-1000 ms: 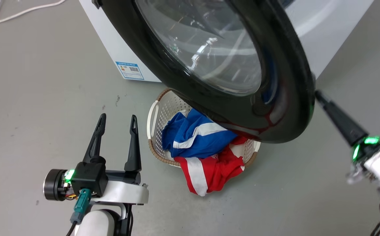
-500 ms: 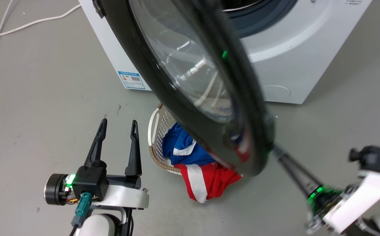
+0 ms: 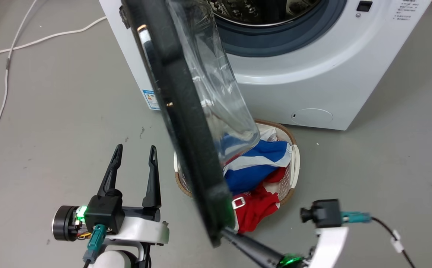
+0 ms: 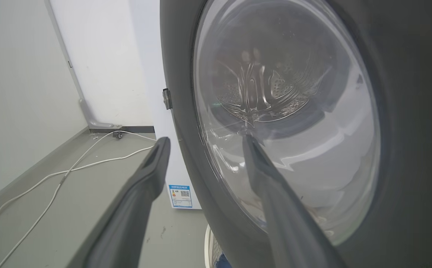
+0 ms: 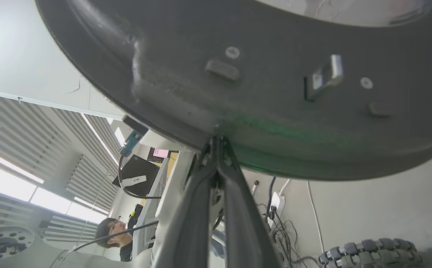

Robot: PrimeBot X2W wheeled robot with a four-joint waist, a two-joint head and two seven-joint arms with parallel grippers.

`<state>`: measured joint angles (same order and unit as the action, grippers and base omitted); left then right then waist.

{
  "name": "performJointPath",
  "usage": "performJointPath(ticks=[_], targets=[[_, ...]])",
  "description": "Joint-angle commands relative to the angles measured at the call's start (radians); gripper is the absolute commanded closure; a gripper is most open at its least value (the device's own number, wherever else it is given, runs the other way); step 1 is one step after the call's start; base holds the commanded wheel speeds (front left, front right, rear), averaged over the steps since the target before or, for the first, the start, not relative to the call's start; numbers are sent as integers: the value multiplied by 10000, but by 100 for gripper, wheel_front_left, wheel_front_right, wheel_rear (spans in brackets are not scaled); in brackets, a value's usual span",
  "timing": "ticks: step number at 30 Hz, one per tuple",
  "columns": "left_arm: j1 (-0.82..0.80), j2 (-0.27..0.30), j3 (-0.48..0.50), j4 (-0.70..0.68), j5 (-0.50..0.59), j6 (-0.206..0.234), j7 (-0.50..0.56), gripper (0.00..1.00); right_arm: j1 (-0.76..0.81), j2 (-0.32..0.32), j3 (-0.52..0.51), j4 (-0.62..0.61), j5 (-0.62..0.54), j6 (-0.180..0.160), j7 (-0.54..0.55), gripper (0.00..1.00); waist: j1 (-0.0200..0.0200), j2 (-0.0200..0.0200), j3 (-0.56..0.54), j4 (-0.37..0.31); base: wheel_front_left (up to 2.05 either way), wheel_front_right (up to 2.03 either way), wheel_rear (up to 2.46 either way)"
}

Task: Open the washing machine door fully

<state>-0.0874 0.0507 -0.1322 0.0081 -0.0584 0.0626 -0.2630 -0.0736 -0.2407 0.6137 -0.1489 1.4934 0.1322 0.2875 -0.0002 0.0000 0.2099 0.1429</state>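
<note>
The washing machine door [image 3: 178, 111] stands swung out from the white washing machine [image 3: 313, 85], edge-on in the head view, with its clear glass bowl [image 3: 219, 96] bulging to the right. The steel drum [image 3: 260, 11] is exposed. My right gripper [image 3: 226, 233] is shut, its tips touching the door's lowest rim from below. In the right wrist view the shut right gripper [image 5: 216, 139] meets the door's dark inner face [image 5: 275, 93]. My left gripper [image 3: 135, 147] is open and empty, left of the door. In the left wrist view the left gripper [image 4: 205, 138] points at the door's outer face [image 4: 406, 111].
A white laundry basket [image 3: 294, 163] with blue and red clothes [image 3: 253, 167] sits on the floor under the door. White cables [image 3: 7, 63] run along the floor at left. A blue label [image 3: 150, 99] and round flap [image 3: 311, 116] mark the machine's front. A person [image 5: 113, 232] sits behind me.
The door has swung wider, from facing the camera to edge-on, uncovering the drum. My right gripper has moved left with the door's rim. The left gripper has stayed put.
</note>
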Motion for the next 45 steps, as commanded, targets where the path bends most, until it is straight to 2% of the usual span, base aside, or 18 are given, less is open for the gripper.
performJointPath(ticks=[1, 4, 9, 13, 15, 16, 17, 18, 19, 23, 26, 28, 32, 34, 38, 42, 45], targets=[[75, -3, 5, 35, -41, 25, -28, 0, -223, 165, 180, 242, -41, -24, 22, 100, 2, 0, -64, 42, 0, 0, 0], [160, -1, 25, 82, -60, 51, -28, 0, -290, 281, 383, 506, -55, -22, -144, 100, 2, 0, -194, 105, 0, 0, 0], [316, -1, 68, 134, -33, 60, -28, 0, -116, 191, 37, 461, 35, -19, -830, 100, 2, 0, -449, 96, 0, 0, 0], [560, -3, 173, 175, 8, 27, -28, 0, 356, -208, -328, 36, 6, -14, -1473, 100, 2, 0, -766, -17, 0, 0, 0], [764, -1, 311, 179, 39, -5, -28, 0, 603, -477, -807, -388, -73, -14, -2151, 98, 2, 0, -1014, -158, 0, 0, 0], [831, -1, 344, 173, 60, -23, -28, 0, 669, -564, -973, -506, -120, -14, -2387, 88, 2, 0, -1089, -210, 0, 0, 0], [898, -3, 384, 170, 77, -47, -28, 0, 735, -627, -1164, -629, -193, -14, -2677, 71, 2, 0, -1171, -262, 0, 0, 0], [960, -3, 406, 163, 95, -62, -28, 0, 816, -674, -1368, -705, -270, -14, -2994, 29, 2, 0, -1241, -307, 0, 0, 0], [1015, -1, 444, 161, 108, -72, -28, 0, 862, -725, -1567, -754, -388, -14, -3332, 0, 2, 0, -1304, -347, 0, 0, 0], [1165, -1, 600, 134, 152, -141, -28, 0, 910, -811, -2318, -893, -1209, -14, -4855, 0, 2, 0, -1473, -485, 0, 0, 0], [1265, 3, 701, 100, 207, -160, -28, 0, 892, -711, -3109, -736, -2428, -14, -5431, 0, 2, 0, -1556, -598, 0, 0, 0], [1315, 6, 786, 84, 215, -175, -28, 0, 893, -570, -3953, -549, -3964, -14, -5515, 0, 2, 0, -1614, -673, 0, 0, 0], [1396, 3, 882, 79, 267, -222, -28, 0, 1002, 304, -5497, -614, -7946, -14, -5517, 0, 2, 0, -1687, -760, 0, 0, 0], [1415, 4, 911, 90, 287, -258, -28, 0, 1106, 653, -5919, -671, -9683, -16, -5520, 0, 2, 0, -1719, -783, 0, 0, 0], [1448, 2, 940, 77, 298, -248, -28, 0, 1416, 1240, -6510, -453, -12221, -16, -5522, 0, 2, 0, -1763, -807, 0, 0, 0], [1445, 3, 926, 53, 345, -273, -28, 0, 1761, 1624, -6858, 130, -13561, -16, -5523, 0, 2, 0, -1759, -798, 0, 0, 0], [1421, 4, 920, 53, 348, -282, -28, 0, 1966, 1801, -6971, 636, -13862, -16, -5526, 0, 2, 0, -1736, -793, 0, 0, 0]])
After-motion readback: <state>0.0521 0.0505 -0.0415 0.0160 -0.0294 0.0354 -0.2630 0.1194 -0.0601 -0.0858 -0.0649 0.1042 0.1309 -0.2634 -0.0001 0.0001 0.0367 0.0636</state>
